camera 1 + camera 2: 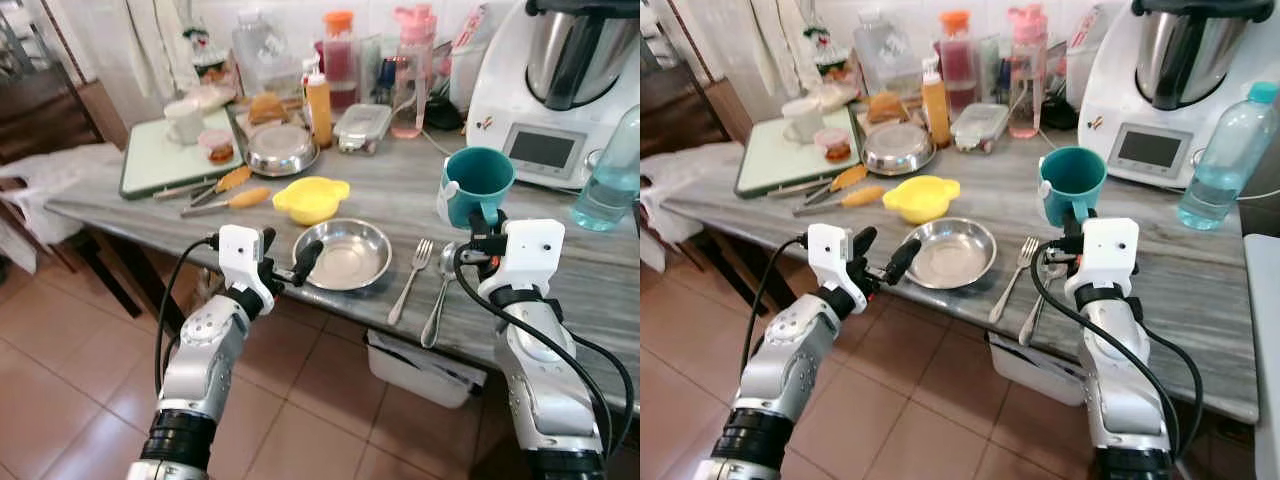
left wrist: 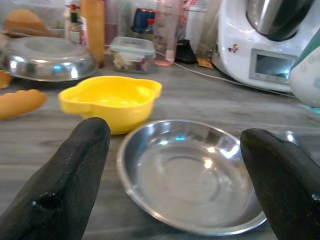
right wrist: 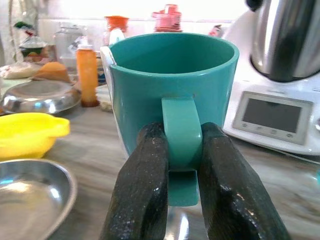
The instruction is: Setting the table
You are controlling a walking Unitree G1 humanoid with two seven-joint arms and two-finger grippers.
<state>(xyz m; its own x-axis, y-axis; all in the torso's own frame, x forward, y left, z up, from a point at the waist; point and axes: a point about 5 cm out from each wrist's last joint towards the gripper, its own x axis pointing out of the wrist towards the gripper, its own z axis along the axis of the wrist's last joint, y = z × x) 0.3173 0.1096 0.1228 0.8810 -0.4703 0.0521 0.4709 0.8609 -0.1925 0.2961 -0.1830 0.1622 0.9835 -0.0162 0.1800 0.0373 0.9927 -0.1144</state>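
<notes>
we have the steel plate [image 1: 346,254], fork [image 1: 411,277] and spoon [image 1: 441,292] laid near the table edge [image 1: 600,290]. our right gripper [image 3: 184,165] clamps the teal mug [image 1: 478,184] by its handle, not yet set down; our left gripper [image 2: 175,165] hangs spread before the plate.

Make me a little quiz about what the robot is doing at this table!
1. True or false: the right gripper is pinching the handle of the teal mug.
2. What lies just right of the steel bowl? A) knives B) a fork and spoon C) a bottle
3. Fill in: the left gripper is open beside the steel bowl, and behind that bowl sits a ____ bowl.

Key: 1 true; 2 B; 3 yellow.
</notes>
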